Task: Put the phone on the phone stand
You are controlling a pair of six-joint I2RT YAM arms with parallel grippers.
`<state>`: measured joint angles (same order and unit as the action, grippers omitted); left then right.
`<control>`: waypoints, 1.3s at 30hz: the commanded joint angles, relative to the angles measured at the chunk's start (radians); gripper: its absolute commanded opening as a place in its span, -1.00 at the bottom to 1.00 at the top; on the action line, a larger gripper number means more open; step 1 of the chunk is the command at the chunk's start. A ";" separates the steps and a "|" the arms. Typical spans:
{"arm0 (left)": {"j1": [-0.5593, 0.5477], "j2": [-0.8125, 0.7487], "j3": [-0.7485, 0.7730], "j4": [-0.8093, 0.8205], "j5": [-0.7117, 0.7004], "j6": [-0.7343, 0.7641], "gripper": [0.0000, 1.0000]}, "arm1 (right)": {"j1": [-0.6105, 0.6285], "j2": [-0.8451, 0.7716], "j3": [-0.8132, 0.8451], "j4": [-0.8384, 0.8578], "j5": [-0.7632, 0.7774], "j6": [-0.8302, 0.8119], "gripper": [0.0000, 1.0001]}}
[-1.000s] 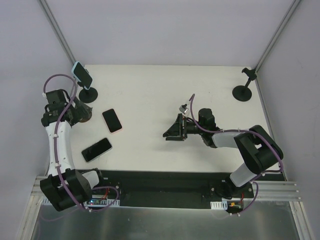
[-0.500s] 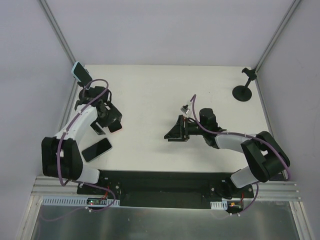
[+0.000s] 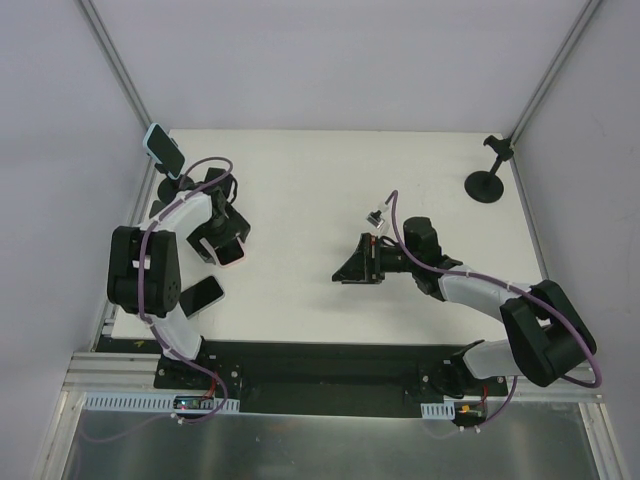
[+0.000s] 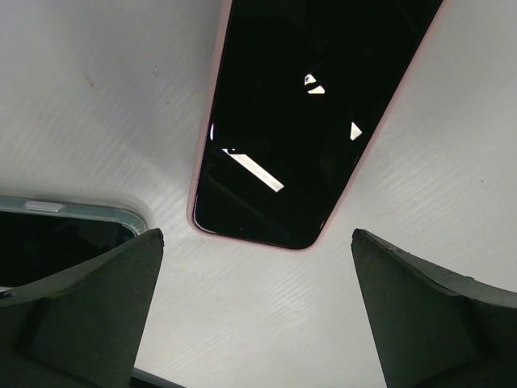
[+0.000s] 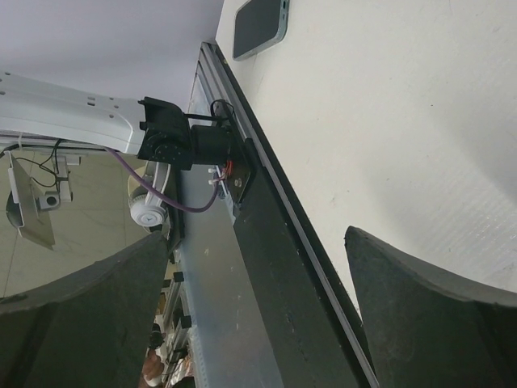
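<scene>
A pink-cased phone (image 4: 307, 121) lies face up on the white table (image 3: 330, 190); in the top view only its near edge (image 3: 234, 258) shows under my left gripper (image 3: 222, 244). My left gripper (image 4: 258, 323) is open and empty, just above the table, its fingers straddling the space at the phone's near end. A blue-cased phone (image 3: 200, 297) lies nearer the front and also shows in the left wrist view (image 4: 56, 234). An empty black phone stand (image 3: 487, 180) is at the far right. My right gripper (image 3: 352, 265) is open and empty at mid-table.
Another stand (image 3: 178, 185) at the far left holds a teal-cased phone (image 3: 163, 150). Grey walls and metal frame posts enclose the table. In the right wrist view the blue-cased phone (image 5: 260, 26) and the black front rail (image 5: 283, 267) show.
My left arm has swung from beside the far-left stand to above the pink phone, gripper pointing down. My right arm has shifted slightly, still open.
</scene>
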<state>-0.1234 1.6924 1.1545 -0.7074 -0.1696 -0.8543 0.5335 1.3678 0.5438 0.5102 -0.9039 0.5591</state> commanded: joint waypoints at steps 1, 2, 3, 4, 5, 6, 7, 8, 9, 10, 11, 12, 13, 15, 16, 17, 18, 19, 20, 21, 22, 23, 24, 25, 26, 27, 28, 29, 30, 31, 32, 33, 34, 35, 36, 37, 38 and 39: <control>0.002 0.047 0.039 0.031 -0.027 0.049 0.98 | -0.004 -0.030 -0.001 -0.016 0.014 -0.034 0.86; 0.004 0.062 0.045 0.037 -0.022 0.052 0.98 | -0.004 -0.029 -0.001 -0.018 0.016 -0.036 0.86; 0.007 0.070 0.048 0.037 -0.027 0.054 0.98 | -0.006 -0.029 0.002 -0.021 0.017 -0.036 0.86; 0.010 0.082 0.050 0.037 -0.027 0.052 0.98 | -0.007 -0.029 0.001 -0.025 0.019 -0.034 0.86; 0.016 0.087 0.050 0.039 -0.027 0.052 0.98 | -0.007 -0.030 0.002 -0.027 0.020 -0.034 0.86; 0.028 0.089 0.045 0.043 -0.022 0.052 0.98 | -0.006 -0.030 0.001 -0.032 0.023 -0.036 0.86; 0.036 0.092 0.042 0.054 -0.016 0.054 0.98 | -0.007 -0.033 0.002 -0.035 0.026 -0.037 0.86; 0.042 0.093 0.036 0.059 -0.011 0.057 0.98 | -0.006 -0.033 0.001 -0.038 0.028 -0.041 0.86; 0.053 0.095 0.033 0.065 -0.007 0.057 0.98 | -0.006 -0.033 0.001 -0.042 0.030 -0.042 0.86; 0.057 0.099 0.028 0.069 0.005 0.057 0.98 | -0.006 -0.030 0.001 -0.045 0.030 -0.042 0.86; 0.059 0.099 0.019 0.084 0.012 0.055 0.98 | -0.007 -0.029 0.002 -0.048 0.030 -0.044 0.86; 0.060 0.101 0.013 0.094 0.021 0.052 0.98 | -0.007 -0.027 0.004 -0.053 0.031 -0.045 0.86; 0.061 0.105 0.007 0.101 0.036 0.049 0.98 | -0.007 -0.024 0.005 -0.055 0.031 -0.045 0.86; 0.061 0.115 -0.006 0.118 0.051 0.034 0.98 | -0.007 -0.022 0.010 -0.059 0.034 -0.045 0.86; 0.061 0.131 -0.007 0.123 0.074 0.032 0.97 | -0.007 -0.022 0.011 -0.062 0.037 -0.047 0.86; 0.061 0.141 -0.004 0.128 0.084 0.032 0.93 | -0.007 -0.022 0.013 -0.065 0.039 -0.047 0.86; 0.061 0.148 -0.003 0.129 0.087 0.028 0.90 | -0.007 -0.024 0.016 -0.070 0.042 -0.051 0.86; 0.059 0.157 0.005 0.129 0.088 0.027 0.86 | -0.007 -0.026 0.019 -0.075 0.043 -0.054 0.86; 0.059 0.164 0.008 0.129 0.088 0.027 0.84 | -0.007 -0.027 0.019 -0.084 0.046 -0.054 0.86; 0.060 0.167 0.011 0.129 0.085 0.031 0.81 | -0.006 -0.032 0.021 -0.088 0.051 -0.057 0.86; 0.059 0.171 0.013 0.129 0.085 0.032 0.75 | -0.007 -0.035 0.021 -0.094 0.053 -0.064 0.86; 0.059 0.171 0.013 0.128 0.081 0.031 0.73 | -0.007 -0.038 0.024 -0.107 0.060 -0.068 0.86; 0.059 0.168 0.010 0.126 0.081 0.029 0.72 | -0.007 -0.045 0.024 -0.114 0.062 -0.071 0.86; 0.059 0.165 -0.004 0.125 0.078 0.024 0.65 | -0.007 -0.050 0.027 -0.125 0.066 -0.085 0.86; 0.059 0.161 -0.013 0.125 0.074 0.014 0.42 | -0.006 -0.059 0.033 -0.154 0.082 -0.094 0.87; 0.059 0.152 -0.021 0.128 0.077 0.012 0.20 | -0.007 -0.064 0.042 -0.170 0.088 -0.106 0.87; 0.059 0.148 -0.033 0.134 0.087 0.014 -0.06 | -0.007 -0.067 0.047 -0.186 0.094 -0.120 0.87; 0.059 0.142 -0.042 0.150 0.128 0.038 -0.63 | -0.006 -0.073 0.056 -0.226 0.109 -0.146 0.87; 0.059 0.130 -0.050 0.176 0.155 0.047 -0.81 | -0.004 -0.076 0.074 -0.246 0.120 -0.163 0.88; 0.059 0.122 -0.062 0.183 0.168 0.050 -0.94 | -0.003 -0.079 0.088 -0.275 0.138 -0.180 0.90; 0.059 0.115 -0.070 0.189 0.209 0.054 -1.00 | 0.005 -0.087 0.105 -0.344 0.187 -0.229 0.92; 0.057 0.086 -0.079 0.200 0.281 0.051 -1.00 | 0.009 -0.088 0.137 -0.381 0.219 -0.251 0.93; 0.057 0.066 -0.114 0.230 0.316 0.043 -1.00 | 0.016 -0.090 0.154 -0.413 0.255 -0.273 0.98; 0.056 0.043 -0.136 0.250 0.359 0.012 -1.00 | 0.029 -0.088 0.166 -0.452 0.323 -0.289 0.99; 0.050 -0.009 -0.162 0.270 0.396 -0.006 -1.00 | 0.036 -0.085 0.174 -0.456 0.354 -0.304 0.99; 0.042 -0.038 -0.212 0.311 0.459 -0.031 -1.00 | 0.045 -0.082 0.188 -0.453 0.385 -0.309 0.93; 0.035 -0.065 -0.237 0.327 0.481 -0.088 -1.00 | 0.071 -0.072 0.192 -0.441 0.437 -0.307 0.93; 0.012 -0.110 -0.260 0.353 0.504 -0.116 -1.00 | 0.086 -0.062 0.196 -0.424 0.460 -0.309 0.93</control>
<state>-0.0444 1.6852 1.0130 -0.4427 0.0174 -0.8120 0.5655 1.3132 0.6853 0.1284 -0.6258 0.3252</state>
